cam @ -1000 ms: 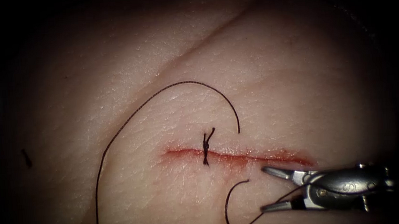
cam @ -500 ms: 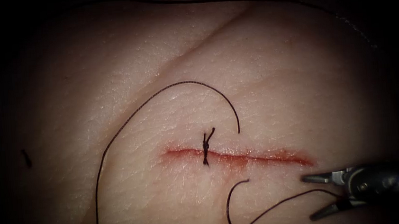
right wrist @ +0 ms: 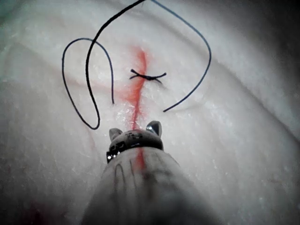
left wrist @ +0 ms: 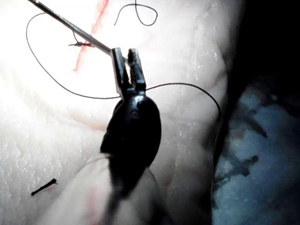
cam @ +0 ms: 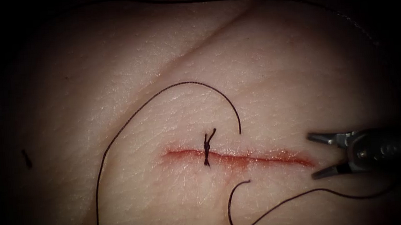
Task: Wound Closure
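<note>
With one knot (cam: 207, 150) tied across the cut (cam: 261, 158), our right tool (cam: 310, 156) gapes empty at its right end, the thread (cam: 231, 105) loose on the tissue (cam: 278, 73) above; the next stitch likely needs the needle, and we cannot tell the left tool's (left wrist: 126, 50) hold.

Right end effector (cam: 317, 156): two slim, pointed grey metal jaws on a silver wrist with a small round screw; left end effector (left wrist: 130, 65): two ridged grey jaws on a glossy black, rounded wrist.
</note>
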